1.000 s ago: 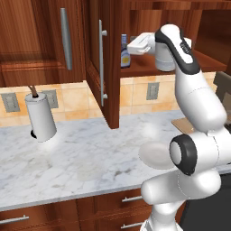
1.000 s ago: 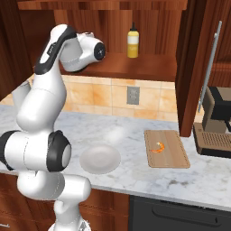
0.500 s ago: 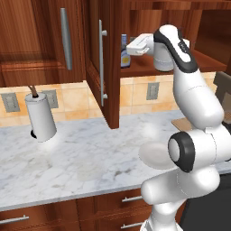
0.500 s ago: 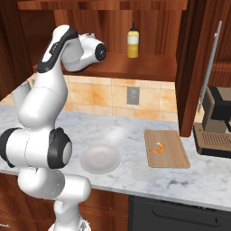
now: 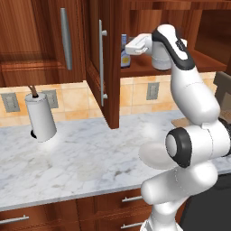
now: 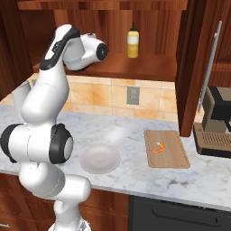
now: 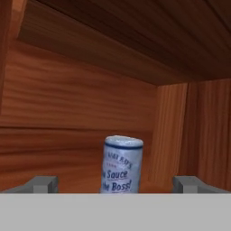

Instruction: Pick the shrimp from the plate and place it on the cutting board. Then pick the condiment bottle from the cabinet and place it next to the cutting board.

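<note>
Slowly my gripper [image 5: 127,48] has slid closer to the bottle [image 7: 121,164], fingers wide apart. It looks small, hard, slippery (maybe glass); I'd squeeze its middle.

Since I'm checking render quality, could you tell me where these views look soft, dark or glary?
Hand view: the bottle looks coarse and pixelated, though its label lettering is partly legible. Left base view: the cabinet interior is dim, the bottle half hidden behind the claw. Right base view: a pale glare patch on the counter behind the plate.
</note>
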You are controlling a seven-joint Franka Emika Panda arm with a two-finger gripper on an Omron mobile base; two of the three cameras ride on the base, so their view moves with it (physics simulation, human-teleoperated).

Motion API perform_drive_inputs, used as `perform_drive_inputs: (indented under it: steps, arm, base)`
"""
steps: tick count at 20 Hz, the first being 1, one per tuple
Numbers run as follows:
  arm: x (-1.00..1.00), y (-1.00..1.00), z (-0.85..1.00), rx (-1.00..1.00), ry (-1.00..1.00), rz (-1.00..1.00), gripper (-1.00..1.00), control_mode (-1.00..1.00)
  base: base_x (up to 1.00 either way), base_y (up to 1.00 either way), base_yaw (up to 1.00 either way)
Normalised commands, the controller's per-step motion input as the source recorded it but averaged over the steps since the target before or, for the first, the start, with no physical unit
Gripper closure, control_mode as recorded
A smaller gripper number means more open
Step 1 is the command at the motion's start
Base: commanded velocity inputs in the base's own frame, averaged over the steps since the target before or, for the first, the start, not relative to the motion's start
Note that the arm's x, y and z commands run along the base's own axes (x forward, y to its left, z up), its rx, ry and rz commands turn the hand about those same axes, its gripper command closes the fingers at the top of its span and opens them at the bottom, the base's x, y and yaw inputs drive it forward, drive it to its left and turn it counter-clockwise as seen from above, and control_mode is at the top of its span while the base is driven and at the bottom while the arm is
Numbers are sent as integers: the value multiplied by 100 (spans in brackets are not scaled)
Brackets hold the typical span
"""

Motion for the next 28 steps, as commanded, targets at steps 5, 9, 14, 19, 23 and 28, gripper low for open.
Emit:
perform_drive_inputs:
  steps: [5, 9, 14, 19, 23, 28]
  arm:
    - [13, 0, 0, 0, 0, 0, -100, -100]
    - [7, 0, 0, 0, 1, -1, -100, -100]
    - [7, 0, 0, 0, 2, -1, -100, -100]
    - [7, 2, 0, 0, 2, -1, -100, -100]
    - [5, 5, 0, 0, 2, -1, -100, -100]
    - [4, 6, 0, 0, 1, -1, -100, -100]
  base:
    - [0, 0, 0]
    - [0, 0, 0]
    - [0, 0, 0]
    - [0, 0, 0]
    - [0, 0, 0]
    - [0, 0, 0]
